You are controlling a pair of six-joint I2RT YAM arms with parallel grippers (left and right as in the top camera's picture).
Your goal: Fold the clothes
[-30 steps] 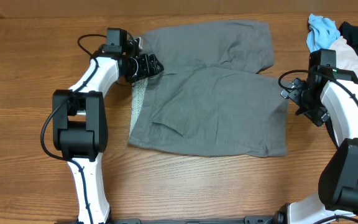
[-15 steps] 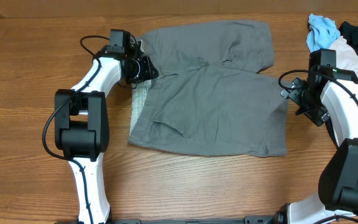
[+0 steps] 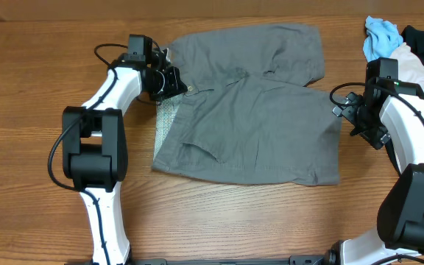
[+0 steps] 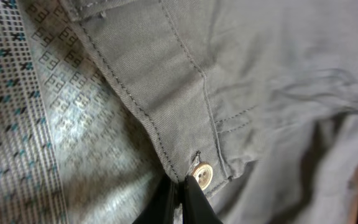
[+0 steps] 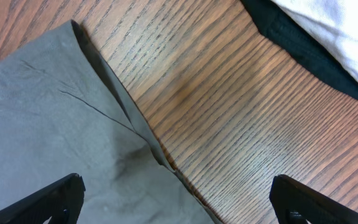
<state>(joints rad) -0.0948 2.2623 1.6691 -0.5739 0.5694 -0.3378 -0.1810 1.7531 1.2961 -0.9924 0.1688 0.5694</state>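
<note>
LEFT ARM | left pincer (image 4: 180, 200): spread wide a second ago, now closed | contact: clamps the shorts (image 3: 256, 125) at the waistband edge, just beside the button (image 4: 202, 175)

**Your backdrop: one wooden table (image 3: 35, 191), running out to every edge of the overhead view.**

Its top is a warm mid-brown, and from overhead you see darker grain streaks running left to right along its length. In your right wrist view the same grain shows close up as fine dark ridges on a slant, with a darker brown patch (image 5: 185, 93) among them. The light on the wood is soft and even, and the surface looks matte. You cannot tell anything of the room beyond the table.
</note>
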